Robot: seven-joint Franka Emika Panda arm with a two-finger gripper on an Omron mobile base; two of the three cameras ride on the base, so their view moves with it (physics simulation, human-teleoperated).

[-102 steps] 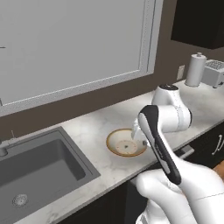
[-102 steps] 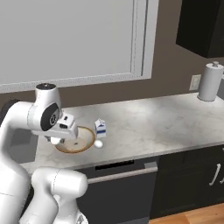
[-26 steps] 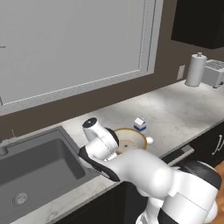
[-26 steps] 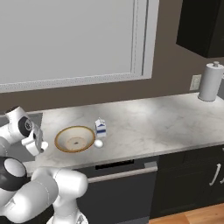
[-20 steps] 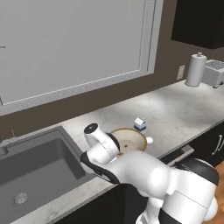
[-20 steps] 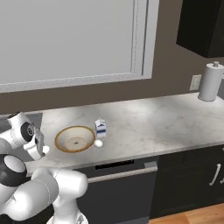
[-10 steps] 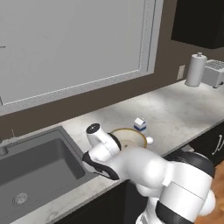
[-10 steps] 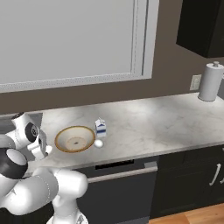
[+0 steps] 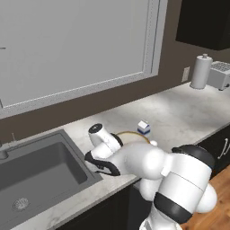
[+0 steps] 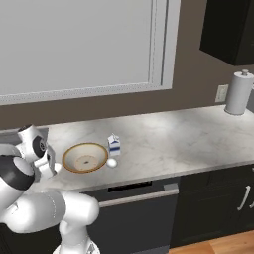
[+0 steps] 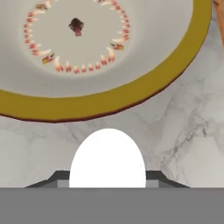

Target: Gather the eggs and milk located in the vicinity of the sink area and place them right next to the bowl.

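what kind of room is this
A home kitchen, rendered in simulation: a marble counter over dark cabinets, a recessed sink under a big window, a paper towel roll, and a bowl beside a milk carton.

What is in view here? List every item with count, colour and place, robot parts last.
bowl: one, cream with orange-brown rim, on the counter near its front edge
milk carton: one, white with blue band, upright just right of the bowl
loose egg: one, white, on the counter by the bowl's right side
held egg: one, white, between the tool's tips, just outside the bowl's rim
sink: one, dark grey, set in the counter's left end
counter: one, white marble, over dark cabinets
paper towel roll: one, white, far right by the wall
toaster: one, pale, beside the roll
arm: one, white, bent low over the counter
tool: one, dark tips, shut on the held egg
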